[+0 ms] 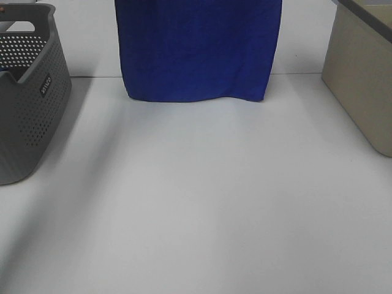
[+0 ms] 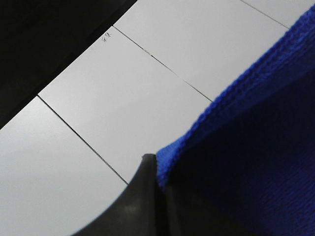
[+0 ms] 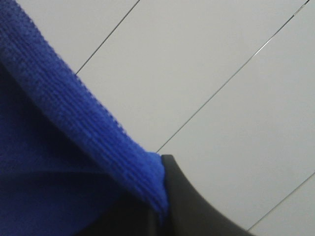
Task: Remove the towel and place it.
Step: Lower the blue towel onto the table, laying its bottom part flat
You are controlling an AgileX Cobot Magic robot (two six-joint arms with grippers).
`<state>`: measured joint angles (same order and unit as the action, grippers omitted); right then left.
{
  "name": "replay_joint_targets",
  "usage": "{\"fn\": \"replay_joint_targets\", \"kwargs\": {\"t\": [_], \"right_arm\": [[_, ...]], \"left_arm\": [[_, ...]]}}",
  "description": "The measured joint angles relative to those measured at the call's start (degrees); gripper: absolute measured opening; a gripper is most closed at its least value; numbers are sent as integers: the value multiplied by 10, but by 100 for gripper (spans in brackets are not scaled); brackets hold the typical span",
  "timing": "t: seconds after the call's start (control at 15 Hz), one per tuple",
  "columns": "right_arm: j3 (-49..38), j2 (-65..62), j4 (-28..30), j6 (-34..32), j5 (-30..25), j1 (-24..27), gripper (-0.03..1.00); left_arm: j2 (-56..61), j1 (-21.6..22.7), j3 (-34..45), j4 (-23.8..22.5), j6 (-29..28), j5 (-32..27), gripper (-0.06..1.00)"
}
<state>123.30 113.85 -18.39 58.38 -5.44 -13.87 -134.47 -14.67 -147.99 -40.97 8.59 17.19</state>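
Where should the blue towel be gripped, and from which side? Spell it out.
Take the towel by its thick stitched hem at the two upper corners, one hand per corner, each coming in from its own outer side. It hangs flat and wide, so a two-corner hold should keep it spread. The left hand and right hand look pinched on that hem.

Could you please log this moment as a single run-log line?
phase: towel held up | left gripper: shut on towel edge | right gripper: shut on towel edge | towel: hangs spread over table | basket left, bin right
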Motion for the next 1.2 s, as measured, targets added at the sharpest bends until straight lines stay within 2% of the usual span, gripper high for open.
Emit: {"fn": "replay_joint_targets", "kwargs": {"t": [0.07,0.33,0.6,0.87,1.2], "right_arm": [[0,0,0,0,3,0,2],[0,16,-5,-7,71,0,2],[0,41,1,-62,137,0,2],[0,41,48,-132,142,-1,2],[0,41,52,-146,69,-1,2]], "left_arm": [[0,0,0,0,1,-1,0],[-1,5,0,-1,14,-2,0],[-7,15,0,2,30,10,0],[-9,17,0,4,33,15,0],[-9,17,0,6,33,14,0]]}}
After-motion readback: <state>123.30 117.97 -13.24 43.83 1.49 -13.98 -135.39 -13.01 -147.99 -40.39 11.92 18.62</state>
